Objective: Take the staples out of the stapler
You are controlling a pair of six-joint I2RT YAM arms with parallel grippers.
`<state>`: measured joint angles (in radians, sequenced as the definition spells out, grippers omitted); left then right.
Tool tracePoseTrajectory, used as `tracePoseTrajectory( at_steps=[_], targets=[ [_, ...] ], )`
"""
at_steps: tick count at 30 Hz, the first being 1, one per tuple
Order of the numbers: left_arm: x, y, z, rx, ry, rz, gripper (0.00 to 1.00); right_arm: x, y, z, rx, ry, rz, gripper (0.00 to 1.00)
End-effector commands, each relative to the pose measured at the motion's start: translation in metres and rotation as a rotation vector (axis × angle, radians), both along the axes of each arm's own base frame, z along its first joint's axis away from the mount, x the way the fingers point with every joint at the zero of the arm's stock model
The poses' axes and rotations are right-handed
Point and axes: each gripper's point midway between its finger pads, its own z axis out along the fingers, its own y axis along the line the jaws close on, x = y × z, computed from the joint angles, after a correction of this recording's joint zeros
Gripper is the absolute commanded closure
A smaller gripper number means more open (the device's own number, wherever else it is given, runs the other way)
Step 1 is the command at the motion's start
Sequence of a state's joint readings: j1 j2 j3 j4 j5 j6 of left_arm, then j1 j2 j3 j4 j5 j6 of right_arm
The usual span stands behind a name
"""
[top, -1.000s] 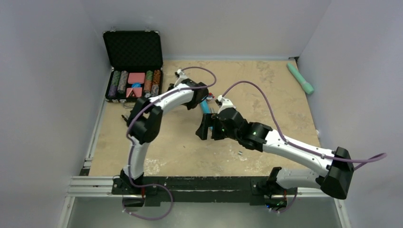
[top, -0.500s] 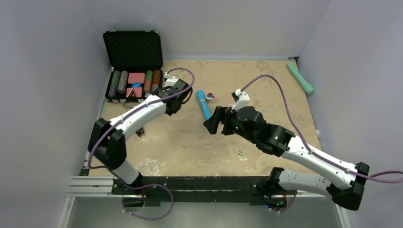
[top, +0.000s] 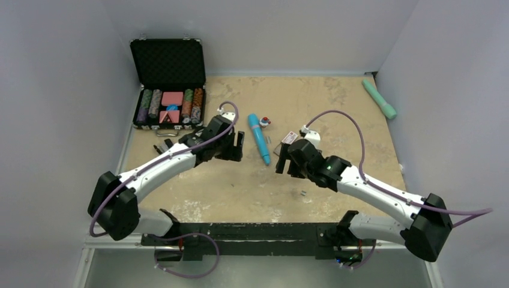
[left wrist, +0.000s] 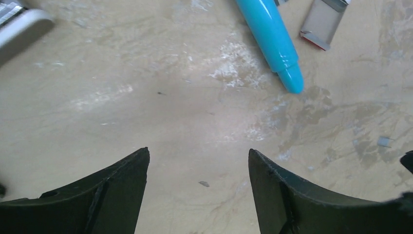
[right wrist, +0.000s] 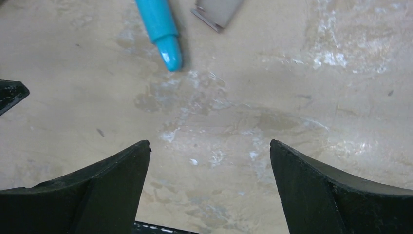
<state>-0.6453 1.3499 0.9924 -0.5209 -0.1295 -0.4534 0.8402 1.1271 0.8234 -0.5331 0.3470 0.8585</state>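
A slim blue pen-shaped body lies flat on the table between the two arms; only its near end shows in the left wrist view (left wrist: pixel 271 43) and the right wrist view (right wrist: pixel 160 30). A small open box lies just right of it, also seen from the right wrist (right wrist: pixel 218 10). A small grey clump of staples (top: pixel 303 193) rests nearer the front. My left gripper (top: pixel 237 146) is open and empty, left of the blue pen. My right gripper (top: pixel 282 159) is open and empty, to its right.
An open black case (top: pixel 170 90) of poker chips stands at the back left. A green stick (top: pixel 379 99) lies by the right wall. A small red-and-white object (top: pixel 265 122) sits by the blue pen's far end. A black part (top: pixel 165 146) lies near the case.
My left gripper opened and drew back to the left. The right arm pulled back toward the right. The blue pen still lies free on the table.
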Motion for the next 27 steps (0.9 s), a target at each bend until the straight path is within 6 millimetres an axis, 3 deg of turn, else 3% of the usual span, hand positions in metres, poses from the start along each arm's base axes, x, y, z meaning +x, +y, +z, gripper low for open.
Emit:
tracePoseTrajectory(
  at_steps=[1, 6, 14, 20, 23, 27],
  targets=[
    [-0.001, -0.042, -0.007, -0.171, 0.026, -0.004, 0.23, 0.002, 0.0, 0.0, 0.086, -0.007, -0.071, 0.04],
    [0.01, -0.078, -0.011, -0.254, 0.03, 0.008, 0.24, 0.013, -0.009, -0.004, 0.085, -0.013, -0.144, 0.05],
    [0.016, -0.131, -0.03, -0.198, 0.051, 0.036, 0.24, 0.021, -0.012, -0.001, 0.093, -0.02, -0.125, 0.07],
    [0.003, -0.175, -0.032, -0.257, 0.057, -0.048, 0.37, 0.02, -0.017, -0.002, 0.095, -0.028, -0.131, 0.07],
    [0.004, -0.189, -0.044, -0.258, 0.093, -0.081, 0.44, 0.022, -0.017, 0.002, 0.099, -0.037, -0.129, 0.07],
    [0.014, -0.192, -0.056, -0.212, 0.097, -0.079, 0.44, 0.022, -0.014, 0.009, 0.111, -0.051, -0.11, 0.07]
  ],
)
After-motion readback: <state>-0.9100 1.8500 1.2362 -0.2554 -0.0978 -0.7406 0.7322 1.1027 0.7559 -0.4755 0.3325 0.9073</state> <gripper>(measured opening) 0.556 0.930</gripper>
